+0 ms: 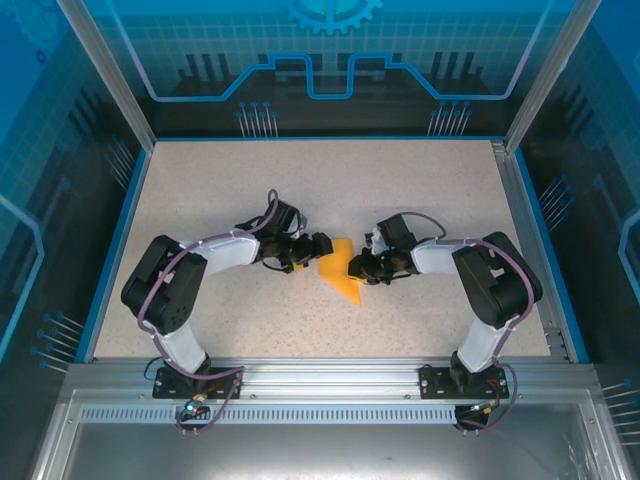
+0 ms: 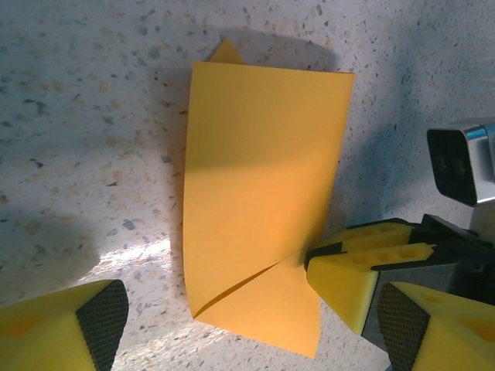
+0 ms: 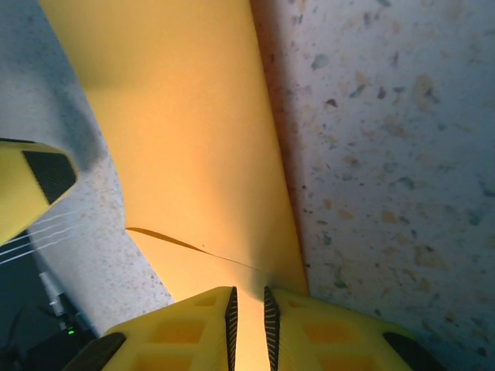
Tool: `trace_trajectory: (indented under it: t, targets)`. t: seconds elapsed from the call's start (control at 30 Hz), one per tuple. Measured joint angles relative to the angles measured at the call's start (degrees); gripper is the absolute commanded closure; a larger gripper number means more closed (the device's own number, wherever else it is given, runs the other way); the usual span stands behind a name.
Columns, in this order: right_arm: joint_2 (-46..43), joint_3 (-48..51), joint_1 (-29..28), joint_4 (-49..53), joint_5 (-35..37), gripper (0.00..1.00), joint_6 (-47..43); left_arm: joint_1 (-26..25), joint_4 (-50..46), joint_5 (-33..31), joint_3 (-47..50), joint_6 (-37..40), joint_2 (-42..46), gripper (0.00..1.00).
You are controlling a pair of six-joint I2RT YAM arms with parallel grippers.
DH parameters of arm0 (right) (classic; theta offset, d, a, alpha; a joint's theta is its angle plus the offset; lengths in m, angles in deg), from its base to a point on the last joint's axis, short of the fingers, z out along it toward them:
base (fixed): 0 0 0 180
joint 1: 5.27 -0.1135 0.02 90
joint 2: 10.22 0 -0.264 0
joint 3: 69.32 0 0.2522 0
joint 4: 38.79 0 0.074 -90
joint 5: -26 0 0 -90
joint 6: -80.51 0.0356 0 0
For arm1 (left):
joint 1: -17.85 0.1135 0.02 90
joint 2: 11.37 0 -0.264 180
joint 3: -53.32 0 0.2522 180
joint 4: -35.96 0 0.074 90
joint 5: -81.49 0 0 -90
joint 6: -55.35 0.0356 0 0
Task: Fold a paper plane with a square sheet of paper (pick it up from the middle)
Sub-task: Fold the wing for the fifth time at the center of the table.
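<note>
Square sheet of paper (image 1: 340, 272), bright orange, lies mid-table (image 1: 400, 180) between the two grippers, already folded over into a longish panel rather than a flat square. In the left wrist view the paper (image 2: 263, 193) is flat on the speckled top, with a small triangular tip poking out past its far edge and a diagonal flap line crossing its near end. Right gripper (image 1: 360, 268) comes in from the right side and is on the paper's edge. In its own wrist view the right gripper (image 3: 247, 301) has the two yellow fingers (image 3: 309, 325) almost together, just a thin slit between them, with the orange sheet (image 3: 193, 116) running into that slit, so it is pinching the paper. The left wrist view shows the same pinch at the near end of the paper's long edge, at the flap. Left gripper (image 1: 318, 248) sits just at the paper's left side. From its own camera the left gripper (image 2: 251, 317) has its fingers (image 2: 69, 328) spread wide, one out on bare table, the other beyond the paper's opposite edge beside the right gripper, nothing held. Cannot tell whether its pads touch the table.
</note>
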Motion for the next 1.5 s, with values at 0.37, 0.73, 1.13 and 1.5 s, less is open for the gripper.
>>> trace_trajectory:
  t: [0.37,0.73,1.13,1.5]
  targets:
    - [1.4,2.1,2.8,-5.4,-7.0,0.79,0.5,-1.6,-1.3,0.5,-1.7,-2.2,-1.6,0.15]
    - [1.9,2.1,3.3,-5.6,-8.2,0.8,0.5,-1.9,1.1,2.2,-1.6,-5.9,-3.8,0.21]
    - [2.2,2.1,3.5,-5.8,-8.7,0.8,0.6,-1.9,7.2,5.3,0.2,-8.9,-5.2,0.32]
    - [2.4,2.1,3.6,-6.0,-9.4,0.79,0.6,-1.5,19.2,7.7,4.8,-15.4,-6.1,0.43]
